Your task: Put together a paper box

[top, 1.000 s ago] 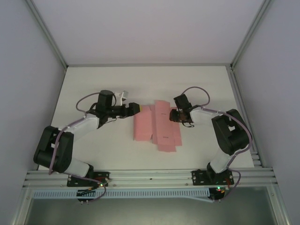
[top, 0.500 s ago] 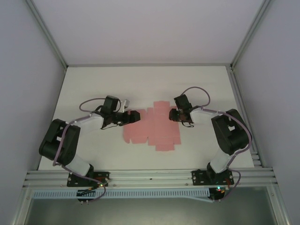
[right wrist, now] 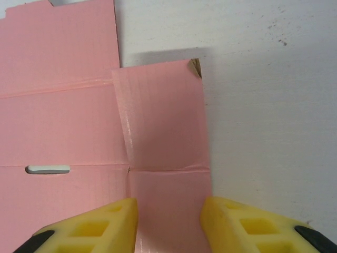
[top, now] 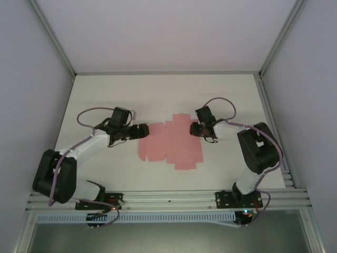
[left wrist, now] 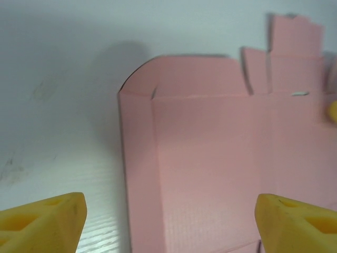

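The right gripper (right wrist: 168, 211), jaws parted on nothing, is down at the right end flap of the paper box (top: 171, 145), lying flat on the table (top: 237, 95). The left gripper (top: 143, 130), spread wide, sits just off its left end, along its long axis.

No text, label, brand, number or sign can be read in any of the views. The paper box (top: 171, 141) shows only plain pink surface, without print.
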